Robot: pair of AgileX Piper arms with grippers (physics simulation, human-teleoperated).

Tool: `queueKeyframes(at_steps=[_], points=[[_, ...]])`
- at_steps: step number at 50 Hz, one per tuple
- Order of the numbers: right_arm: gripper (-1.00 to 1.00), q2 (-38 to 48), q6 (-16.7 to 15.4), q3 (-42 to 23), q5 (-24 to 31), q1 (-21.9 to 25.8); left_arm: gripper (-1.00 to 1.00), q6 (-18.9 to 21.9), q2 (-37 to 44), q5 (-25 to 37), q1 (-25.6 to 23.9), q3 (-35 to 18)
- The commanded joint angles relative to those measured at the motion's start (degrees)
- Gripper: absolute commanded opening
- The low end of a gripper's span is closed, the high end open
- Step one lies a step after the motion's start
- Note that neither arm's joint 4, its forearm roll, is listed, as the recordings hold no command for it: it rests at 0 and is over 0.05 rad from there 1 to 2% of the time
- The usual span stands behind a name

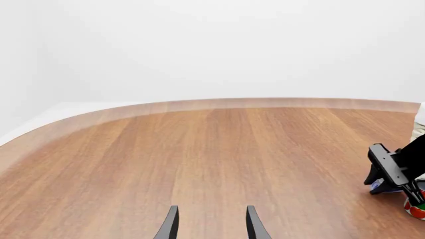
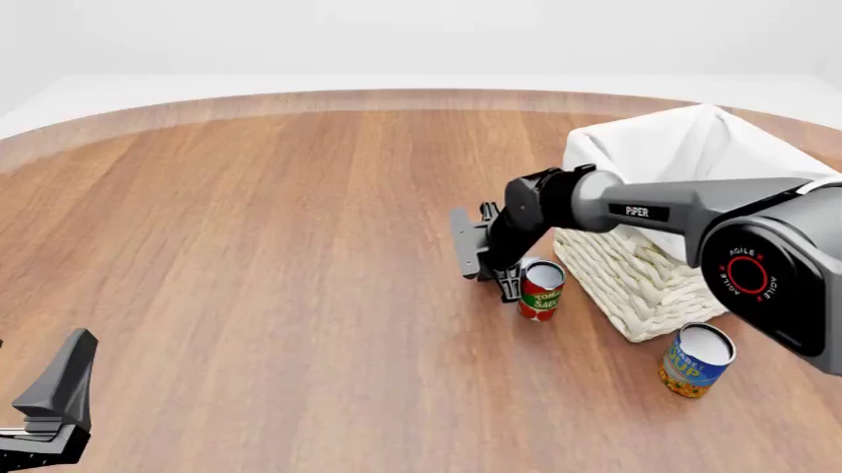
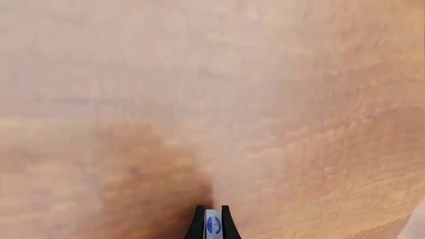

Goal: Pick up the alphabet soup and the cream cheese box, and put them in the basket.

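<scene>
Right pincer [image 3: 212, 223] clamps the cream cheese box [image 3: 213, 225] edge-on, low over the counter [image 2: 263, 246] at frame centre. Left pincer [image 1: 210, 224] gapes, empty. Step: carry box. Next, probably swing right over the basket [image 2: 632, 271]. Alphabet soup [image 2: 695, 361] stands lower right.

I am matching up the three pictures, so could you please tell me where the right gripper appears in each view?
Front view: right gripper, centre, beside the tomato sauce can.
Left wrist view: at the right edge, by that can.
Right wrist view: its fingertips at the bottom edge, pinching the cream cheese box.
Shared landmark: the wooden table.
</scene>
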Motion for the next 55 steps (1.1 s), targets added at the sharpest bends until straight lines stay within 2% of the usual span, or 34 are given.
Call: queueKeyframes(at_steps=[1, 32, 37, 38, 55], points=[[-1.0, -0.4, 0.6, 0.4, -0.7, 1.0, 1.0, 0.0, 0.0, 0.0, 0.0, 0.0], [-1.0, -1.6, -3.3, 3.3, -4.4, 3.3, 1.0, 0.0, 0.0, 0.0, 0.0, 0.0], [-1.0, -2.7, -3.3, 5.1, -5.4, 4.5, 1.0, 0.0, 0.0, 0.0, 0.0, 0.0], [-1.0, -2.9, -2.2, 5.0, -5.0, 5.2, 1.0, 0.0, 0.0, 0.0, 0.0, 0.0], [-1.0, -2.7, -3.9, 4.6, -6.4, 5.3, 1.0, 0.0, 0.0, 0.0, 0.0, 0.0]])
